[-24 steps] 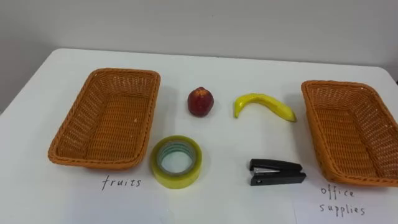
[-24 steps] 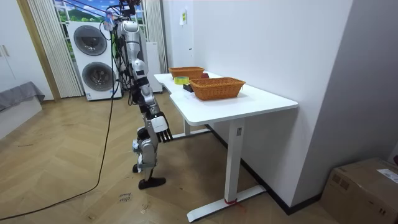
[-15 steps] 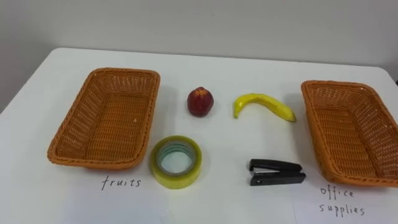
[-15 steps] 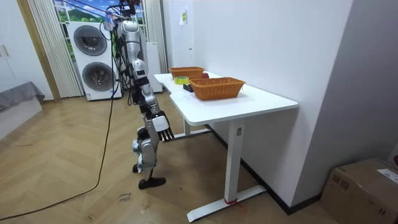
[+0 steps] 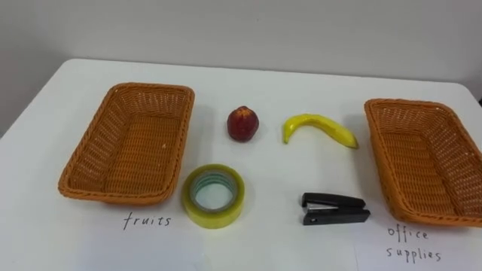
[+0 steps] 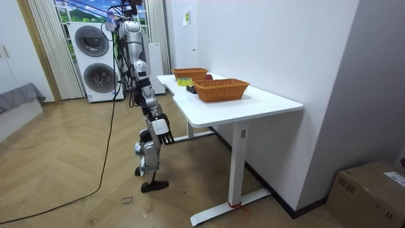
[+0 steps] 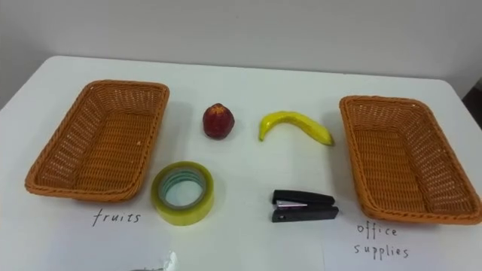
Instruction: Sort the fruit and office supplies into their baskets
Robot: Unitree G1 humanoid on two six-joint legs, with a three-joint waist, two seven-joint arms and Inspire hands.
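Almost nothing had changed in the last moment. The white table (image 5: 45, 105) and everything on it lay just as before. In the room view the robot stood at the table's long side, its right hand (image 6: 161, 126) about as high as a moment earlier.

That hand hung at thigh level with its fingers loosely straight and nothing in them. I judged that sorting had not begun and the first reach was only starting.

The left basket (image 5: 79, 162), marked for fruit, and the right basket (image 5: 410, 162), marked for office supplies, both sat empty at opposite ends. Between them were four loose items, all well apart:
- the yellow tape roll (image 5: 226, 213), just beside the left basket's near corner
- the banana (image 5: 316, 124), farther back and right of centre
- the black stapler (image 5: 335, 208), near the right basket
- the red fruit (image 5: 243, 123) – apple or peach, hard to say – at the back
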